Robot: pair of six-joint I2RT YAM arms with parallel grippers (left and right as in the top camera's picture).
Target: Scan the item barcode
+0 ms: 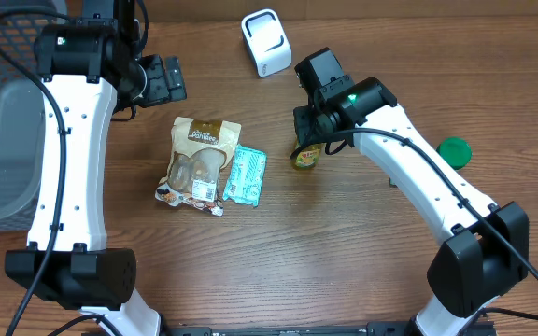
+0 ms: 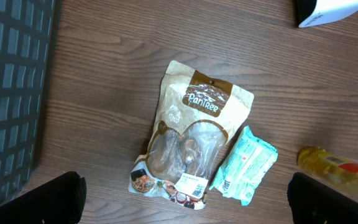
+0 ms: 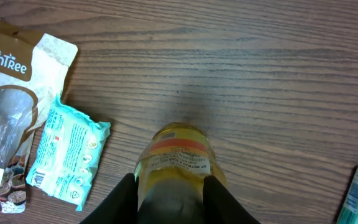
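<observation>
Spotter: Writing first. What are we reading?
Checker: We are reading "The PanTree" on the brown pouch [image 2: 194, 137], and its clear window is showing brownish pieces. Print on the teal packet [image 2: 246, 165] is blurring out.
Spotter: Where is the jar [image 3: 176, 168] sitting?
Checker: It is standing upright on the table [image 1: 344, 261], right of the packet and apart from the white scanner [image 1: 265, 42]. The right gripper [image 3: 171, 182] is flanking it, fingers against its sides, but we are failing to tell whether they are squeezing. The left gripper [image 2: 185, 193] is hanging wide open, holding nothing.
</observation>
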